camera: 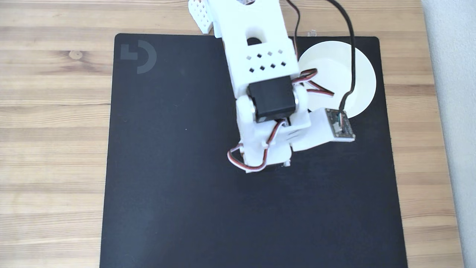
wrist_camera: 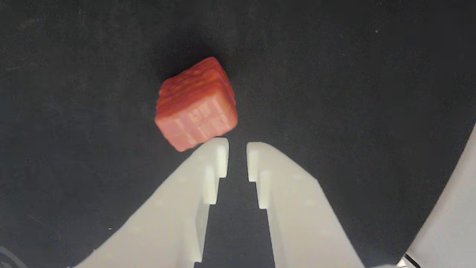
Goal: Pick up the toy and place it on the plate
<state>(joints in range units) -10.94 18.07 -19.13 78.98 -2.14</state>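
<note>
In the wrist view the toy (wrist_camera: 196, 104), a small reddish-brown brick-like block, lies on the black mat just ahead of my gripper (wrist_camera: 238, 147) and a little to its left. The left fingertip (wrist_camera: 217, 149) is at the toy's near corner. My white fingers stand only a narrow gap apart with nothing between them. The white plate (camera: 357, 67) sits at the mat's far right in the fixed view, partly covered by my arm (camera: 260, 74) and a black cable. A white part of my own gripper shows at the right of the wrist view. In the fixed view my arm hides the toy.
A black mat (camera: 178, 178) with a grey logo covers a wooden table (camera: 52, 130). Red, white and black wires loop around the wrist (camera: 238, 162). The mat's left and near parts are bare.
</note>
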